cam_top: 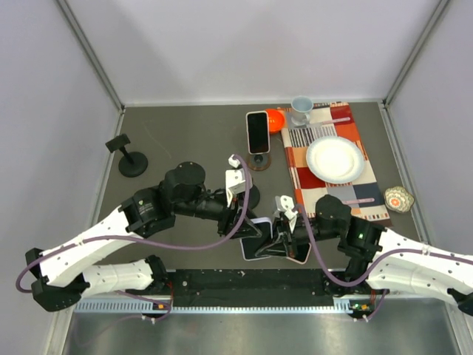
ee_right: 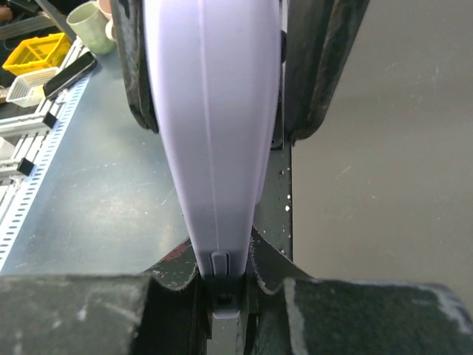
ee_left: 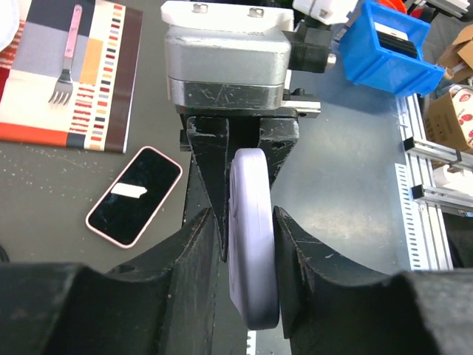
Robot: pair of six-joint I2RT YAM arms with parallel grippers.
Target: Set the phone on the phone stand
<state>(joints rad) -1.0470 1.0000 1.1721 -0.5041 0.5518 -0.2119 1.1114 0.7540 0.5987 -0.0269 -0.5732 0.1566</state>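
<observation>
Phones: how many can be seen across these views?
3. One pink-cased phone on the far round stand; one lavender phone clamped between the left gripper and right gripper; a second pink-cased phone flat on the table beside them. None apparently hidden.

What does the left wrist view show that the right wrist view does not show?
Only the left wrist view shows a pink-cased phone lying flat on the grey table, a striped placemat with a pink fork, and a blue plastic bin. Only the right wrist view shows a pale green mug and a yellow plastic basket. Both show the lavender phone, seen edge-on between black fingers.
</observation>
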